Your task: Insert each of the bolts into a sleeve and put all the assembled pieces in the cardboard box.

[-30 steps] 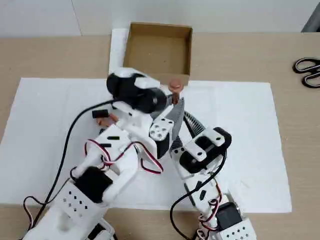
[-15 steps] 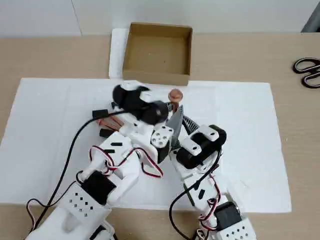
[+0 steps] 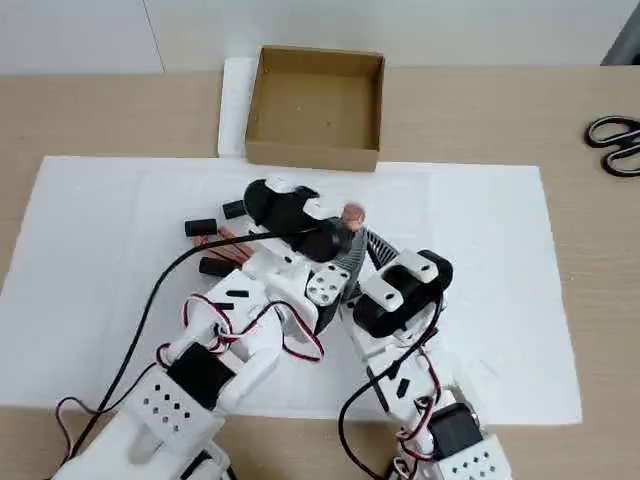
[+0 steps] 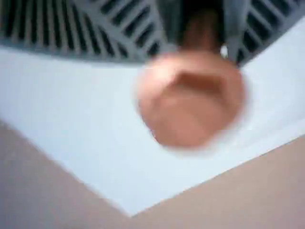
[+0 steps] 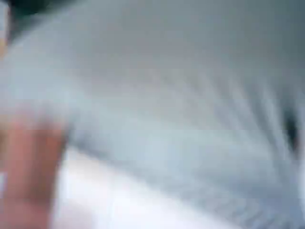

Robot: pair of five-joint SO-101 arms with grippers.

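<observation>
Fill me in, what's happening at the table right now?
The left arm's end effector is shut on a copper bolt, head sticking out past the tips, above the white sheet a little short of the cardboard box. The right arm is pressed in close beside it; what it holds cannot be told. Black sleeves lie loose on the sheet, and the box holds nothing.

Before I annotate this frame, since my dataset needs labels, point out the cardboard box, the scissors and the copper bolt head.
cardboard box (image 3: 312, 156), high view, on its front wall.
scissors (image 3: 615, 145), high view, where the handle loops meet.
copper bolt head (image 4: 190, 102), left wrist view, middle of the rounded head.
</observation>
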